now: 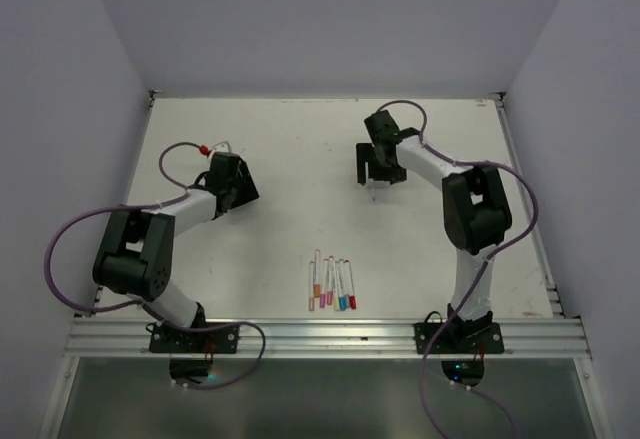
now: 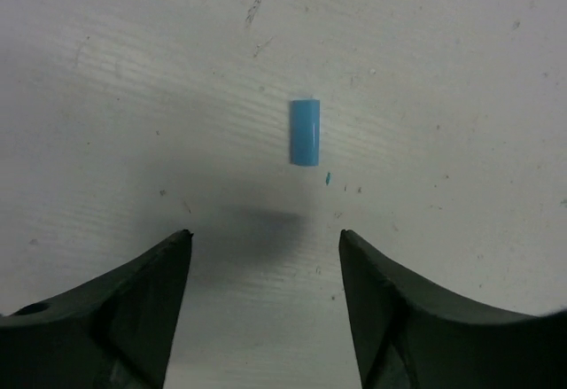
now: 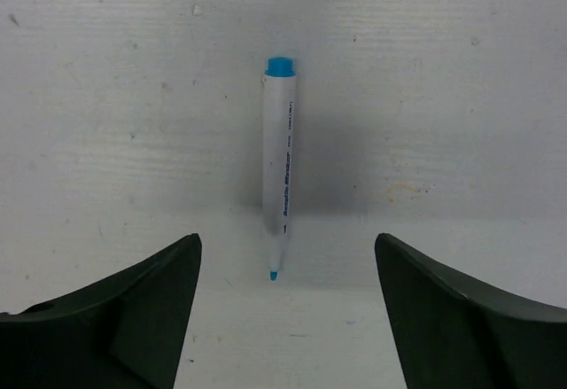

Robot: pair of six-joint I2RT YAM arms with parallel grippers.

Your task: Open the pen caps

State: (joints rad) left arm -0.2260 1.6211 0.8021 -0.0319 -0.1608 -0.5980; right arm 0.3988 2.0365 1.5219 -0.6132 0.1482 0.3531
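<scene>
A short blue pen cap [image 2: 305,131] lies loose on the white table, just beyond my left gripper [image 2: 266,234], whose jaws stand open and empty. A white-barrelled pen [image 3: 280,176] with a bare blue tip [image 3: 274,274] and a blue rear end lies uncapped on the table ahead of my right gripper [image 3: 288,238], which is open with nothing between its fingers. In the top view, the left gripper [image 1: 237,183] is at the left middle and the right gripper [image 1: 379,169] just right of centre. Several capped pens [image 1: 331,284] lie side by side near the front edge.
Purple cables loop round both arms, with a small red connector [image 1: 204,147] beside the left one. A metal rail [image 1: 320,337] runs along the table's near edge. Pale walls close in the table at the back and both sides.
</scene>
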